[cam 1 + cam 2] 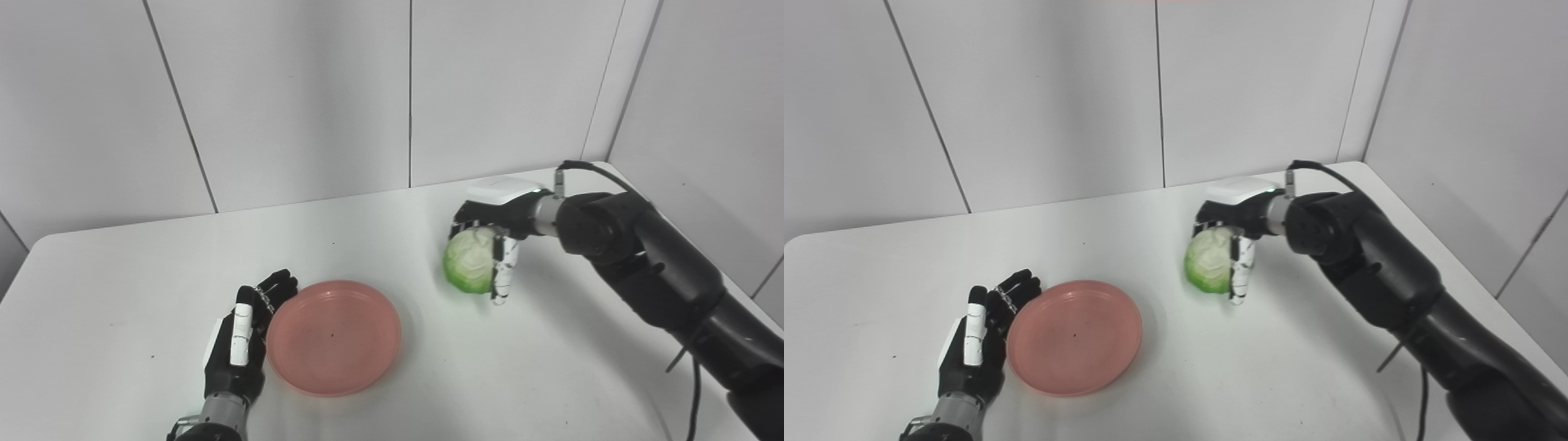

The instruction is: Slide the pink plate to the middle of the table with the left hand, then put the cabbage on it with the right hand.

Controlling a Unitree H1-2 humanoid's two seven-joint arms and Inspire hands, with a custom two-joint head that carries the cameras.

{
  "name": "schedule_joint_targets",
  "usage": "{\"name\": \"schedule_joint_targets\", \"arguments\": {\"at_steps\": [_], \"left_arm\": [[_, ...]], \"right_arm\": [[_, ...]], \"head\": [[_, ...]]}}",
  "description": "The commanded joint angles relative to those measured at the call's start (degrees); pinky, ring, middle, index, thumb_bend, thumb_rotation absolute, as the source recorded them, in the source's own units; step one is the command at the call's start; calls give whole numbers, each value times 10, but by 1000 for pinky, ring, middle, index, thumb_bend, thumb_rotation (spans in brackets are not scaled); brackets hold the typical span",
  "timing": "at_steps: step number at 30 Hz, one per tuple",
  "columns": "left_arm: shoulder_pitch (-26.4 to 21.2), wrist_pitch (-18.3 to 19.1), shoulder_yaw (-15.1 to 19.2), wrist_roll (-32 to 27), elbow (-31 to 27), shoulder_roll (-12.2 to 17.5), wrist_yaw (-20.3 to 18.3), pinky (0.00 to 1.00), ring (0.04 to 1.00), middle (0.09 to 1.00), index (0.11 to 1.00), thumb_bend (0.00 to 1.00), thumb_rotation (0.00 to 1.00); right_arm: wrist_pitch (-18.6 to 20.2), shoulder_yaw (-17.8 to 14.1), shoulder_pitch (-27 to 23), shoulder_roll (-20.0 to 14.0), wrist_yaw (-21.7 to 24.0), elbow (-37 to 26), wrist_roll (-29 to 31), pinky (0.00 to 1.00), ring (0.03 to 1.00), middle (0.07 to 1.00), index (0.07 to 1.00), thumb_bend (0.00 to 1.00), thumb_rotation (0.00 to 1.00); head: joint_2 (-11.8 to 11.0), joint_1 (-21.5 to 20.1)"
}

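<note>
In your left eye view, the right robot hand [497, 236] is clamped around the round pale-green cabbage [469, 261], right of the shallow pink plastic plate [334, 336] near mid-counter [122, 275]. In your right eye view, the left robot hand [977, 346] stands upright, palm facing the plate, fingers slightly curled, just beside the plate's left rim.

Bright even light, soft shadows, slight blur
</note>
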Motion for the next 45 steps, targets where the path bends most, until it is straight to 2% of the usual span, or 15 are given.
{"name": "schedule_joint_targets", "arguments": {"at_steps": [1,4,6,8,13,16,17,22,24,30,34,39,45], "left_arm": [[-4,3,-7,9,-1,-8,8,901,831,769,708,875,894],[-4,3,-9,14,-3,-15,13,938,836,773,707,866,895],[-6,3,-10,15,-3,-20,17,960,839,774,706,870,892],[-7,1,-11,16,-2,-23,20,972,839,770,704,872,891],[-9,-7,-14,22,4,-30,24,999,848,767,712,868,901],[-11,-13,-17,27,12,-35,28,995,841,757,701,896,882],[-12,-15,-18,29,14,-37,30,985,836,755,699,898,884],[-16,-33,-25,35,30,-42,32,980,834,762,707,876,899],[-17,-36,-26,36,34,-42,32,981,835,768,711,871,904],[-16,-34,-25,36,32,-44,33,1000,842,766,717,859,908],[-15,-31,-25,37,30,-43,33,992,845,777,725,861,910],[-15,-29,-26,37,28,-40,31,991,846,782,728,864,914],[-14,-25,-25,36,22,-38,31,984,845,784,724,868,913]], "right_arm": [[-6,-11,-40,4,-4,-21,6,268,355,449,517,528,6],[-4,-5,-50,28,-4,-26,3,258,348,454,520,527,6],[-2,-2,-55,40,-2,-27,0,301,389,470,509,529,6],[-3,-3,-60,52,-2,-26,5,300,391,473,509,529,5],[-16,-2,-71,72,-7,-22,15,268,356,457,523,527,6],[-20,4,-80,82,-7,-20,15,362,443,486,490,530,5],[-20,6,-84,86,-7,-20,17,363,448,493,481,530,5],[4,9,-96,108,0,-20,21,284,389,490,489,528,6],[2,6,-97,116,-5,-17,27,257,364,488,491,529,5],[-17,18,-102,137,-13,-7,18,268,366,487,493,529,6],[-12,29,-98,146,-11,-1,13,286,359,457,526,526,6],[-7,32,-92,154,-13,5,13,251,326,445,532,525,6],[-14,37,-86,153,-16,14,13,272,357,460,521,527,6]], "head": [[-1,18],[-3,35],[-4,49],[-4,60],[-5,91],[-6,99],[-6,106],[-8,121],[-9,122],[-7,119],[-5,118],[-3,115],[1,110]]}}
